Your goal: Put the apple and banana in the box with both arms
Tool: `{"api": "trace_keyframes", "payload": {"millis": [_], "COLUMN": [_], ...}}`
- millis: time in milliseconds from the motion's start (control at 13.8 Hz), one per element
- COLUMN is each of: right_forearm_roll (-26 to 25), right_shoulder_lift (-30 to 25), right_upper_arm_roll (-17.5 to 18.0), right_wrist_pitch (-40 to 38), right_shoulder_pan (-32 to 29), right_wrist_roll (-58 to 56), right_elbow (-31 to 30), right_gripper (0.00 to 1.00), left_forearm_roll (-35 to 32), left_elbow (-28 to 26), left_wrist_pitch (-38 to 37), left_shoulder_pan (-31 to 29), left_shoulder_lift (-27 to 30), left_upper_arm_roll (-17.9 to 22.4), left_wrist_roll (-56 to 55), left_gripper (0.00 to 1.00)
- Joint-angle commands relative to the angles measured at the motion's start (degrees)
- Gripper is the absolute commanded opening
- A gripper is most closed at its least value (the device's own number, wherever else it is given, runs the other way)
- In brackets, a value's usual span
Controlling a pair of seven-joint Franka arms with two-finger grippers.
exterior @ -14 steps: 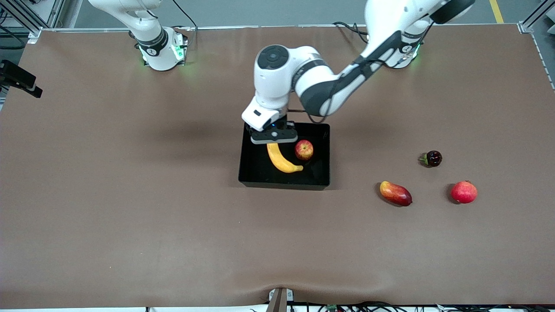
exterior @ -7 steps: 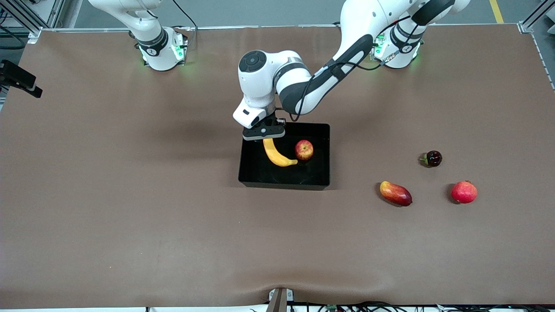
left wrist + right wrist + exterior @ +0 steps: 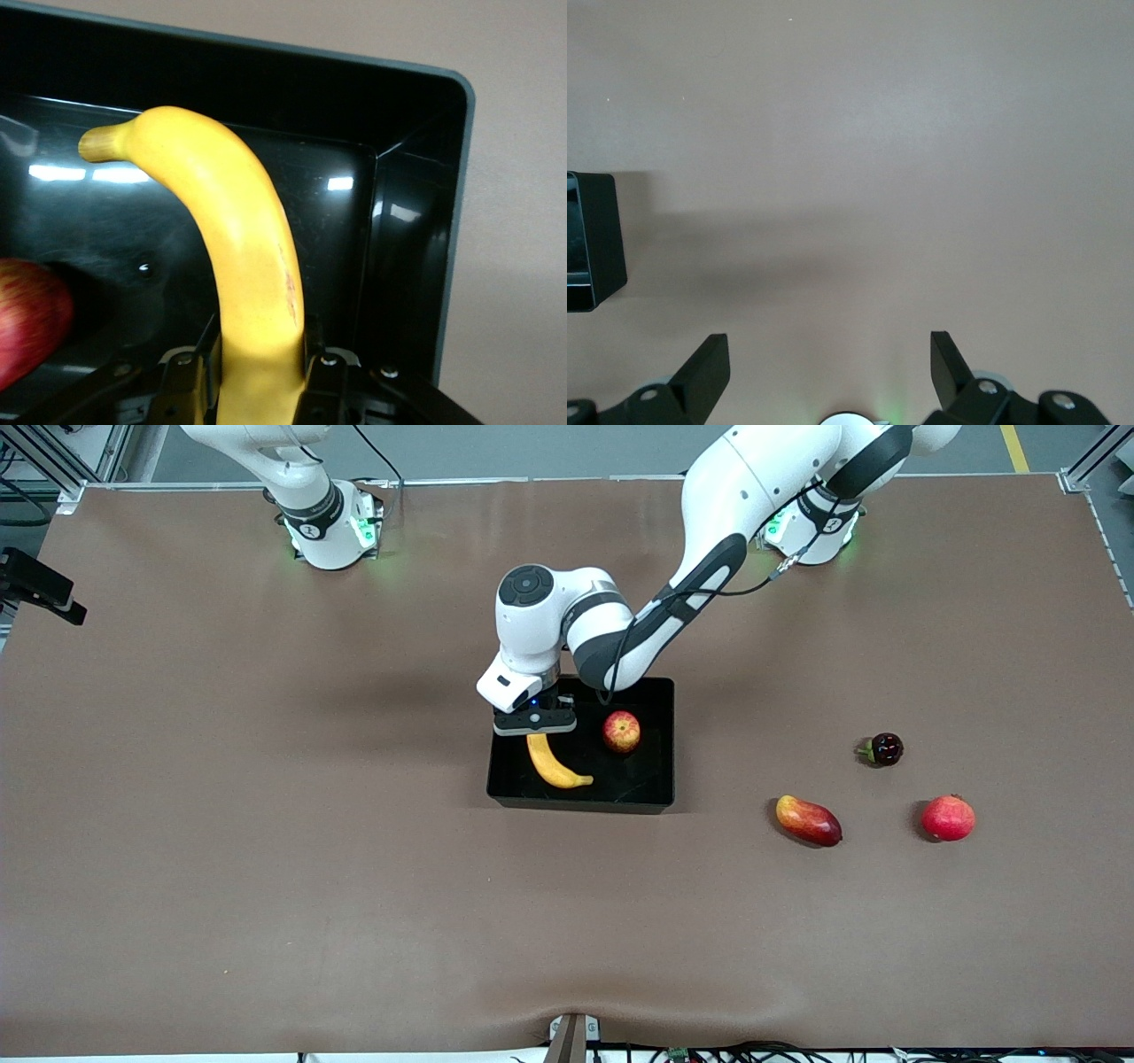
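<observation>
The glossy black box (image 3: 660, 691) stands mid-table. The red-and-yellow apple (image 3: 621, 732) lies inside it and shows at the edge of the left wrist view (image 3: 27, 310). My left gripper (image 3: 535, 726) is over the box, shut on one end of the yellow banana (image 3: 553, 763), whose free end points down into the box. In the left wrist view the banana (image 3: 239, 239) runs up from between the fingers (image 3: 323, 390), above the box's floor and wall (image 3: 416, 221). My right gripper (image 3: 830, 359) is open and empty over bare table; the right arm waits by its base (image 3: 328, 522).
A red-yellow mango (image 3: 808, 820), a plain red round fruit (image 3: 948, 817) and a small dark fruit (image 3: 883, 749) lie toward the left arm's end of the table. A corner of the box shows in the right wrist view (image 3: 594, 239).
My left gripper has moved with the banana toward the right arm's end of the box and lower, bringing the banana's free end down into the box. The apple and right arm stayed still.
</observation>
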State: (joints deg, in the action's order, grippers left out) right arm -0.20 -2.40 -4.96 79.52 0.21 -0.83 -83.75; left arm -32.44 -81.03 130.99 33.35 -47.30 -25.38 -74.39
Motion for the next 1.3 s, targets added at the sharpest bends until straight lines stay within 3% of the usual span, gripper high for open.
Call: {"api": "trace_keyframes", "payload": {"millis": [0,434,506,579,723,868,940,1085,1230], "right_forearm_roll": [-1.0,-0.9,-0.9,-0.9,-0.9,-0.9,-0.9,-0.9,-0.9], "right_shoulder_lift": [0.6,0.6,0.6,0.6,0.6,0.6,0.6,0.6,0.6], "right_upper_arm_roll": [0.6,0.5,0.5,0.5,0.5,0.6,0.5,0.5,0.5], "right_wrist_pitch": [-0.9,-0.9,-0.9,-0.9,-0.9,-0.9,-0.9,-0.9,-0.9], "right_shoulder_pan": [-0.7,-0.7,-0.7,-0.7,-0.7,-0.7,-0.7,-0.8,-0.8], "right_wrist_roll": [-0.6,-0.6,-0.6,-0.6,-0.6,-0.6,-0.6,-0.6,-0.6], "right_elbow": [1.3,1.3,1.3,1.3,1.3,1.3,1.3,1.3,1.3], "right_gripper": [1.0,1.0,1.0,1.0,1.0,1.0,1.0,1.0,1.0], "left_forearm_roll": [-1.0,-1.0,-1.0,-1.0,-1.2,-1.1,-0.9,-0.1,3.7], "left_elbow": [2.0,1.6,1.5,1.4,1.0,1.5,1.8,2.1,2.2], "left_wrist_pitch": [2.9,3.0,3.0,2.7,2.3,0.4,-4.0,-10.1,-11.3], "left_shoulder_pan": [4.2,5.9,5.8,5.8,5.5,5.3,5.2,3.7,-0.1], "left_shoulder_lift": [-1.7,-4.8,-4.7,-4.8,-4.4,-2.9,-0.6,4.9,12.1], "left_upper_arm_roll": [4.9,6.5,6.4,6.5,7.2,7.5,7.4,7.2,7.0], "left_wrist_roll": [-0.9,-0.8,-0.8,-0.9,-0.9,-0.8,-0.3,0.6,1.2], "left_gripper": [0.0,0.0,0.14,0.49,1.0,1.0,1.0,1.0,1.0]}}
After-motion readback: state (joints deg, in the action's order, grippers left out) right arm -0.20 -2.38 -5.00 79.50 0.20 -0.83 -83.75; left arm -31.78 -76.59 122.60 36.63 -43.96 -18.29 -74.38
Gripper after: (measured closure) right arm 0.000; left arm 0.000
